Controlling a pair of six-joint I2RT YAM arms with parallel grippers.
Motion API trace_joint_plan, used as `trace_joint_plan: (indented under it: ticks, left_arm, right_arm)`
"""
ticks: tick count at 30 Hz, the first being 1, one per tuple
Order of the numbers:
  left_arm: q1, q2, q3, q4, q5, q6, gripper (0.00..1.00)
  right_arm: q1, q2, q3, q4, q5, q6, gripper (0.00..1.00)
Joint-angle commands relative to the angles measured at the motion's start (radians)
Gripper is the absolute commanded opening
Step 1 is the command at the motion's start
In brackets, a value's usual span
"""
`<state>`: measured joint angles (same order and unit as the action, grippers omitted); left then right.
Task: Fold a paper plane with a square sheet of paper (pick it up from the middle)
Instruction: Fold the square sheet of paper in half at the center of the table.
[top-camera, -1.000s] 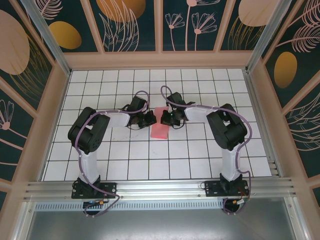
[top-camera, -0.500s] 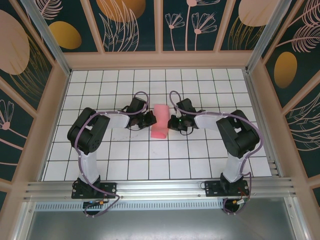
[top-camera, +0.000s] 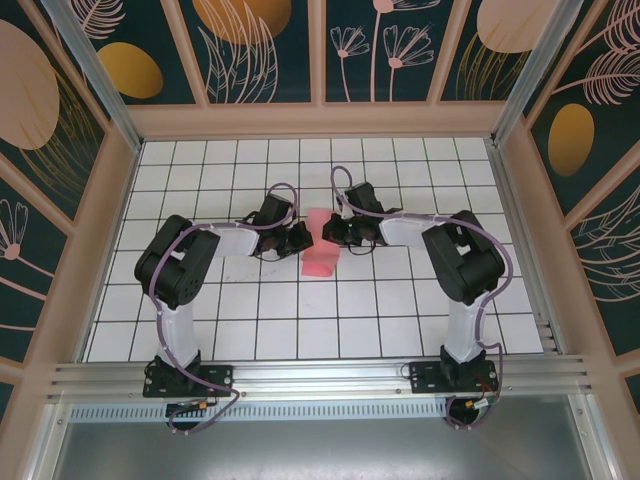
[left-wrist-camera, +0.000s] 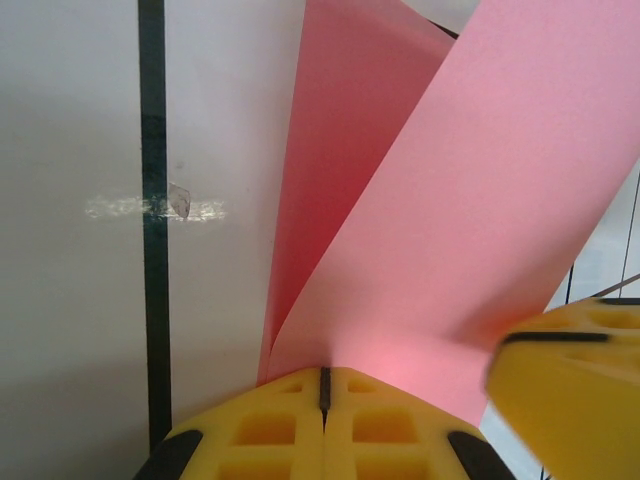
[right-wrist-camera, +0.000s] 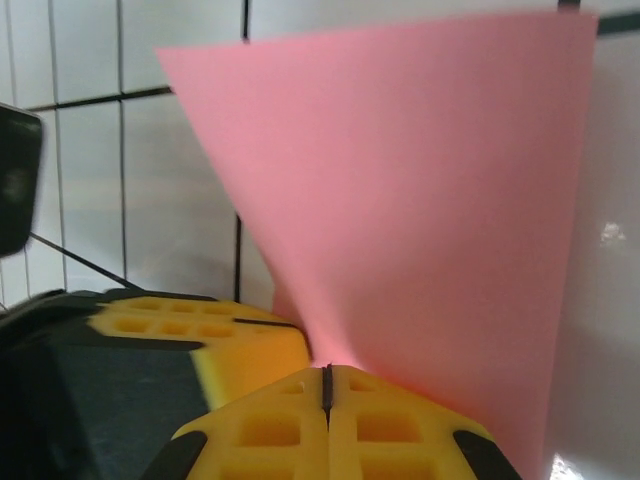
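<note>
A robot test cell in a lab.
White gridded table (top-camera: 250, 330), aluminium rail (top-camera: 320, 375) and leaf-patterned wall panels (top-camera: 260, 50) enclose the bolted left arm (top-camera: 178, 265) and right arm (top-camera: 460, 262).

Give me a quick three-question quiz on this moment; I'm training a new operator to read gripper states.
1. True or false: the left gripper is shut on the square sheet of paper.
2. How does the sheet lie? A. flat and untouched; B. bent into a curve between the two grippers; C. crumpled into a ball.
3. Fill in: the right gripper is shut on the ____.
Key: 1 true; 2 B; 3 square sheet of paper.
</note>
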<state>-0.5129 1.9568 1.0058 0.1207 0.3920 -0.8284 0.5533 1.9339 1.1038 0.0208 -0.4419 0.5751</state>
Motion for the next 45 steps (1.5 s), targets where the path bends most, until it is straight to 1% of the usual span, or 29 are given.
trace_joint_plan:
  ticks: [1, 8, 11, 14, 17, 20, 24, 27, 33, 37, 40, 42, 45]
  left_arm:
    - [0.009, 0.100, -0.070, -0.191, -0.168, 0.006, 0.02]
    - [0.008, 0.097, -0.078, -0.200, -0.171, 0.014, 0.01]
    - [0.008, 0.097, -0.081, -0.201, -0.168, 0.016, 0.01]
    - [0.008, 0.096, -0.079, -0.201, -0.166, 0.016, 0.01]
    - [0.009, 0.096, -0.073, -0.206, -0.165, 0.017, 0.01]
    - [0.008, 0.094, -0.073, -0.205, -0.163, 0.018, 0.02]
    - [0.009, 0.096, -0.073, -0.206, -0.160, 0.017, 0.02]
    - [0.008, 0.096, -0.075, -0.208, -0.163, 0.014, 0.01]
    - [0.008, 0.096, -0.079, -0.208, -0.174, 0.005, 0.01]
    - [0.008, 0.100, -0.081, -0.213, -0.182, 0.006, 0.01]
    - [0.009, 0.096, -0.088, -0.211, -0.183, 0.009, 0.01]
    - [0.008, 0.097, -0.085, -0.213, -0.180, 0.014, 0.01]
    - [0.008, 0.099, -0.079, -0.213, -0.175, 0.017, 0.01]
  right_arm:
    - [-0.038, 0.016, -0.020, 0.038, -0.042, -0.033, 0.00]
    - [-0.129, -0.029, -0.168, 0.082, -0.023, -0.067, 0.00]
    - [-0.153, -0.061, -0.166, 0.083, -0.028, -0.062, 0.00]
    - [-0.136, -0.109, -0.133, 0.107, -0.047, -0.040, 0.00]
    - [-0.088, -0.119, -0.090, 0.104, -0.040, -0.038, 0.00]
    - [-0.038, -0.074, -0.053, 0.075, -0.026, -0.049, 0.00]
    - [-0.012, -0.003, -0.041, 0.083, -0.038, -0.024, 0.00]
    - [-0.012, 0.025, -0.045, 0.081, -0.035, -0.012, 0.00]
    - [-0.019, 0.048, -0.069, 0.004, -0.001, -0.034, 0.00]
    - [-0.055, -0.012, -0.160, 0.002, 0.008, -0.038, 0.00]
    - [-0.087, -0.072, -0.240, 0.039, 0.002, -0.032, 0.00]
    - [-0.090, -0.100, -0.238, 0.053, -0.004, -0.032, 0.00]
    - [-0.084, -0.132, -0.186, 0.078, -0.023, -0.020, 0.00]
